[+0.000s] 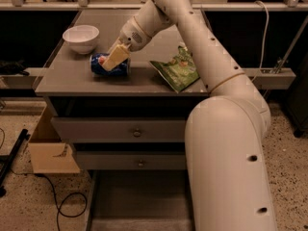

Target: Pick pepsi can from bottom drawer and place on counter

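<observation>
The pepsi can [97,66] lay on its side on the counter [72,82], near the front left part. The gripper [114,60] was down on the can, covering its middle and right end; whether it was clamped on the can or loose could not be told. A white bowl [81,37] stood just behind the can, and a green chip bag [177,71] lay to the right. Below, the bottom drawer [139,201] stood pulled out
</observation>
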`<state>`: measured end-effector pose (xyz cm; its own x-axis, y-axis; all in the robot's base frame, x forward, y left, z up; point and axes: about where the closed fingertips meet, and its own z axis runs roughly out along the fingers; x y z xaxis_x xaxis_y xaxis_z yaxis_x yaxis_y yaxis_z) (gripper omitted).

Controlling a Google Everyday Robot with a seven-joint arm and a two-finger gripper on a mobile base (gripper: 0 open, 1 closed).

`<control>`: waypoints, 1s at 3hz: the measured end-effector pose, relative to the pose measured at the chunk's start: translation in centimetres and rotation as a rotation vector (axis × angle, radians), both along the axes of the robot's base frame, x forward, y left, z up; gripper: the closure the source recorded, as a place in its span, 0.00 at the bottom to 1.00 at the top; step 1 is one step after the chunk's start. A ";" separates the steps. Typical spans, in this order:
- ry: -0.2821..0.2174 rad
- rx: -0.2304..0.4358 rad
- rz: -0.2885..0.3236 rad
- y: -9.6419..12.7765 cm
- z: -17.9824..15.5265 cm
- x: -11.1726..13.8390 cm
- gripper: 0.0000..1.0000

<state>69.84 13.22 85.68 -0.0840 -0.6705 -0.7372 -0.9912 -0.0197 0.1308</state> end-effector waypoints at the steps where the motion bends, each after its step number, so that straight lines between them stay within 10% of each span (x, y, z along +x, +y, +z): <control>1: 0.000 0.000 0.000 0.0 0.0 0.0 1.00; 3: 0.000 0.000 0.000 0.0 0.0 0.0 0.60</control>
<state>69.84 13.23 85.68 -0.0840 -0.6705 -0.7372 -0.9912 -0.0197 0.1308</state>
